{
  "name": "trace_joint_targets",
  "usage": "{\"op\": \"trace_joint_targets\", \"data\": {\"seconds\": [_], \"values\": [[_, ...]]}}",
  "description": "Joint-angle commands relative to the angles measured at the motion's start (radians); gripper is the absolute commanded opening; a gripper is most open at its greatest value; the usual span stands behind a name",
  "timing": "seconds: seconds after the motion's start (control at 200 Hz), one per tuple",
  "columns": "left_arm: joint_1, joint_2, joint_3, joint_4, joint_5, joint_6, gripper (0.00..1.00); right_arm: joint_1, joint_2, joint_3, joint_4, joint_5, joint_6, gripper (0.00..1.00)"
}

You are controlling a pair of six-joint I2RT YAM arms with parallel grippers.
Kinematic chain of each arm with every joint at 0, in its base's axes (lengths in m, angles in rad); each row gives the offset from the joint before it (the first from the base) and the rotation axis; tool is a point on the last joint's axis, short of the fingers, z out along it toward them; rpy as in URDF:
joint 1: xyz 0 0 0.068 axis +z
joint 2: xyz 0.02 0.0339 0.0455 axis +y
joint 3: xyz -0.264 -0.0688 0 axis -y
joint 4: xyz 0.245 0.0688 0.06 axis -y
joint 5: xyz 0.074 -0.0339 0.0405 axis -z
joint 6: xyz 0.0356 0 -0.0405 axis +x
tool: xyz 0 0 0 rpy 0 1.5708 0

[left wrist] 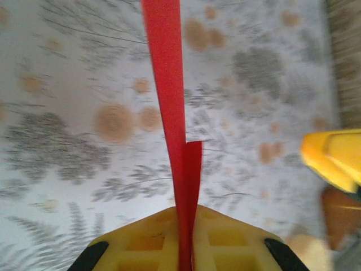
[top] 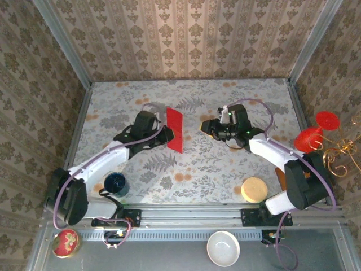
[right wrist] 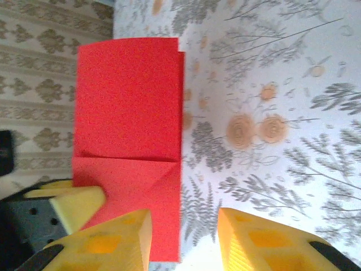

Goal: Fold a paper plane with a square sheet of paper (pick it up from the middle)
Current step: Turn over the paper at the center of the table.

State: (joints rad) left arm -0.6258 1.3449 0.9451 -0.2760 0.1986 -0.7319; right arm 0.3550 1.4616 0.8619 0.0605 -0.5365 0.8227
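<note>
Standing on edge just left of the middle of the table [top: 225,164], the square sheet of paper [top: 175,130] is folded over on itself. The right wrist view catches its flat red face, with one horizontal crease and a diagonal running to a lower corner. So the nose folds look started, the wings not yet. The left gripper [left wrist: 185,240] has it pinched tight between its yellow fingers [left wrist: 141,248], with the sheet running edge-on away from that camera. Over to the right, clear of the paper, the right gripper [top: 207,126] faces it with jaws parted and nothing in them. My read is that the step in hand is the left gripper laying the sheet down on the table. To do it well, the right jaws should stay clear while the left sets the sheet down. They shouldn't clamp before the left lets go, or the layers may slip and skew the fold. Nearer in, the blue cup [top: 115,183] and the round cream disc [top: 254,189] sit well apart from the work.
</note>
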Motion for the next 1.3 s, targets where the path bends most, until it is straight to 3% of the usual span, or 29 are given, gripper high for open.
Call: {"op": "trace_joint_targets", "data": {"seconds": [0.0, 0.22, 0.325, 0.42, 0.555, 0.65, 0.8, 1.075, 1.295], "values": [[-0.056, 0.079, 0.154, -0.418, -0.327, 0.210, 0.12, -0.002, -0.034, 0.031, -0.102, 0.099, -0.074, 0.38], [-0.175, 0.328, 0.437, -0.745, -0.765, 0.239, 0.11, -0.021, -0.078, 0.002, -0.169, 0.243, -0.075, 0.37], [-0.223, 0.457, 0.538, -0.822, -0.868, 0.225, 0.11, -0.049, -0.130, -0.044, -0.173, 0.300, -0.042, 0.37], [-0.255, 0.554, 0.606, -0.844, -0.886, 0.212, 0.11, -0.075, -0.159, -0.085, -0.180, 0.332, -0.018, 0.37], [-0.281, 0.643, 0.625, -0.752, -0.764, 0.215, 0.11, -0.097, -0.185, -0.114, -0.211, 0.338, 0.005, 0.37], [-0.284, 0.671, 0.598, -0.652, -0.621, 0.196, 0.13, -0.098, -0.203, -0.112, -0.244, 0.334, 0.003, 0.37], [-0.267, 0.649, 0.532, -0.497, -0.400, 0.154, 0.31, -0.098, -0.210, -0.115, -0.268, 0.333, -0.002, 0.37], [-0.159, 0.439, 0.321, -0.247, -0.108, 0.075, 0.63, -0.063, -0.130, -0.068, -0.269, 0.273, -0.034, 0.39], [-0.015, 0.193, 0.089, -0.140, -0.058, 0.005, 0.78, 0.119, 0.055, 0.050, -0.267, 0.265, -0.052, 0.41]]}}
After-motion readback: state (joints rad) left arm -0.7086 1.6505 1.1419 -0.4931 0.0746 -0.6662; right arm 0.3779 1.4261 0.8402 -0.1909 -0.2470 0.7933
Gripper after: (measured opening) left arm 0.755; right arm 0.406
